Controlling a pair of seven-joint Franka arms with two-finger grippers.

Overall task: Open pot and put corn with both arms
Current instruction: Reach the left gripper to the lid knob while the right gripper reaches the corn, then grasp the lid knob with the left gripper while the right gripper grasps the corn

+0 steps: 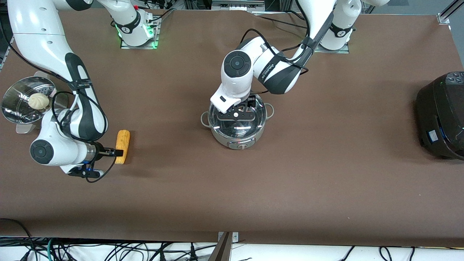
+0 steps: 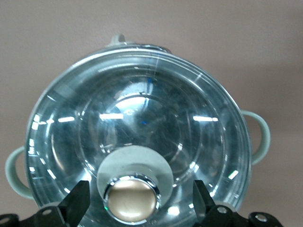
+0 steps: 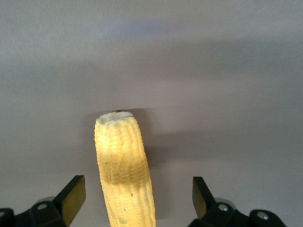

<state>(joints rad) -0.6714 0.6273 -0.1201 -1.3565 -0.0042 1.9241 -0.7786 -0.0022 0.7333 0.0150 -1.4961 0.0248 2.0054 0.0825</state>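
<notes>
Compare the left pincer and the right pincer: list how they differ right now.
The left pincer hangs over the pot, straddling the lid knob; the right pincer straddles the corn near the right arm's end of the table. The left pincer points down at the lid; the right pincer points down at the corn. Shared: both are open, gripping nothing yet.

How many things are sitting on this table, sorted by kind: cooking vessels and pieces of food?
Cooking vessels: 3, namely the pot with its glass lid, the steamer and the black cooker.
Food: 2, namely the corn and the bun in the steamer.
Total: 5
</notes>
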